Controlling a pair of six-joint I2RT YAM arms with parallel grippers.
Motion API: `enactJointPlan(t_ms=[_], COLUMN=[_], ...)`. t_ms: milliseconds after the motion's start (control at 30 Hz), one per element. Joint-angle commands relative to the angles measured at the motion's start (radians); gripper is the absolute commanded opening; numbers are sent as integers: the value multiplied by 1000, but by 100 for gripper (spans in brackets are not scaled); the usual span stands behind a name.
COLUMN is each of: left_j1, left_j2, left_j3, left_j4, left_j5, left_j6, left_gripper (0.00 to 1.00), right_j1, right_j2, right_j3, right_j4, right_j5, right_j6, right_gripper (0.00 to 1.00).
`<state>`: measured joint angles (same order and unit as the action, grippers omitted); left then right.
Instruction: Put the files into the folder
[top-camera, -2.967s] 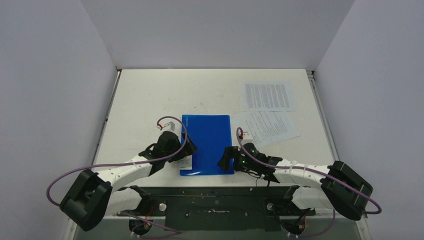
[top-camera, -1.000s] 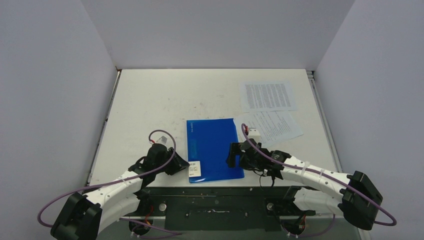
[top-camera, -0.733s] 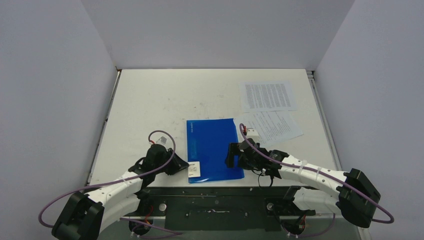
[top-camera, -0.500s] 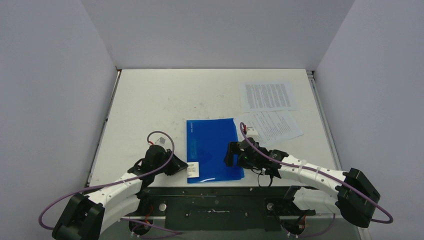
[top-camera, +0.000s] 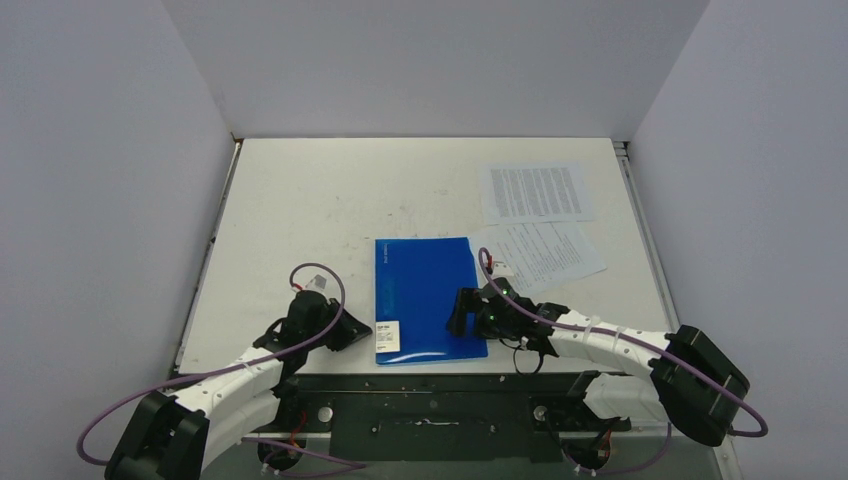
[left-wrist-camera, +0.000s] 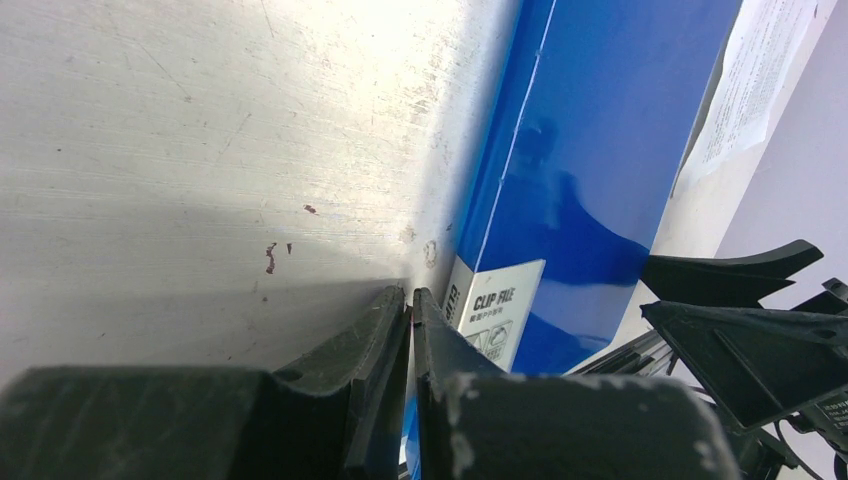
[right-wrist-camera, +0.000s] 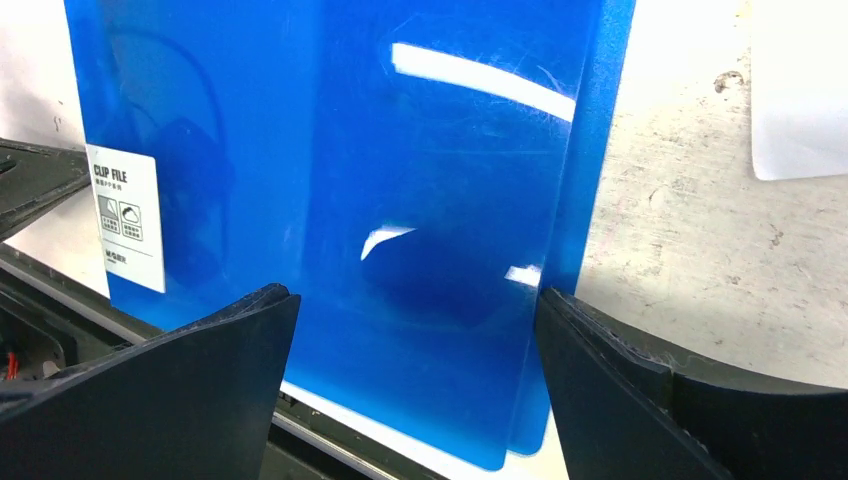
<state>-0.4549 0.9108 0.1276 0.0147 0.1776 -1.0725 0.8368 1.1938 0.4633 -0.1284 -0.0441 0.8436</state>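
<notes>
Blue folder (top-camera: 428, 295) lay closed between both hands as the left hand (left-wrist-camera: 410, 300) narrowed to a slit, just left of its label corner. The right hand (right-wrist-camera: 415, 310) stayed spread over it, the files (top-camera: 545, 255) lying just beyond, still loose.

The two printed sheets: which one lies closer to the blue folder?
The tilted sheet, just right of the folder; the straight sheet lies farther back.
</notes>
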Motion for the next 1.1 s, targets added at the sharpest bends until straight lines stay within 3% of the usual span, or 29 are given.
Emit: enactJointPlan(t_ms=[0, 400, 1067], left_j1=[4, 4, 2], left_j2=[30, 54, 78], left_j3=[-45, -41, 15], left_j4=[-146, -127, -179], left_j5=[-78, -64, -71], left_j6=[39, 46, 75], left_gripper=[7, 4, 1], right_j1=[-11, -22, -25], right_j2=[6, -36, -178], right_j3=[-35, -132, -310], right_j4=[112, 253, 526], right_j5=[-48, -97, -125], right_j6=[24, 67, 189], right_gripper=[90, 100, 50])
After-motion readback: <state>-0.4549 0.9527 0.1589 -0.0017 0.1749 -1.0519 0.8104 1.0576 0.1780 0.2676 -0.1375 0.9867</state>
